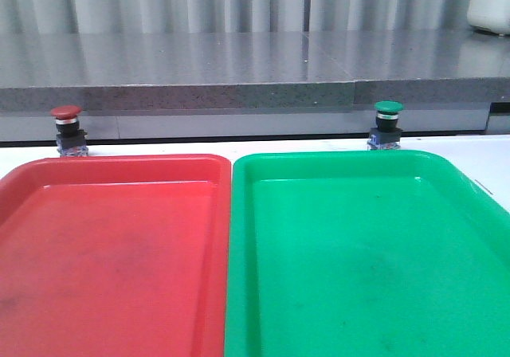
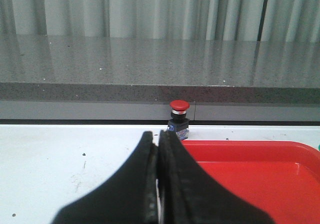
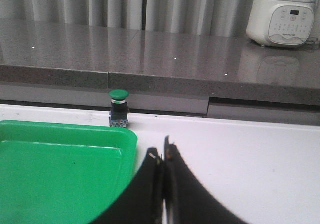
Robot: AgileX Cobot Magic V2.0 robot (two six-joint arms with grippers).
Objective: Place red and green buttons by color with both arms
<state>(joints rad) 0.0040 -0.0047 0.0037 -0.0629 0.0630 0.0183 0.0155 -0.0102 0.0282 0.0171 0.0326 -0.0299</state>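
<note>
Side by side on the white desk [image 1: 494, 154] lie two trays, the red tray [image 1: 111, 253] on the left and the green tray [image 1: 366, 261] on the right, their inner rims touching or nearly so. Both are bare inside.

Just behind the far left corner of the red tray, the red button [image 1: 67, 130] stands upright on the desk, cap up. Just behind the far rim of the green tray, toward its right side, the green button [image 1: 388, 124] stands upright too. The two buttons are well apart, each near the grey stone ledge [image 1: 239, 78] that runs along the back of the desk.

Neither arm shows in the front view. In the left wrist view the left end effector [image 2: 158, 136] has its fingers pressed together, holding nothing, with the red button beyond its tips, apart from them. In the right wrist view the right end effector [image 3: 161, 151] is likewise closed and empty, over bare desk just beside the green tray's corner, the green button farther off. A white appliance [image 3: 282, 14] sits on the ledge.
</note>
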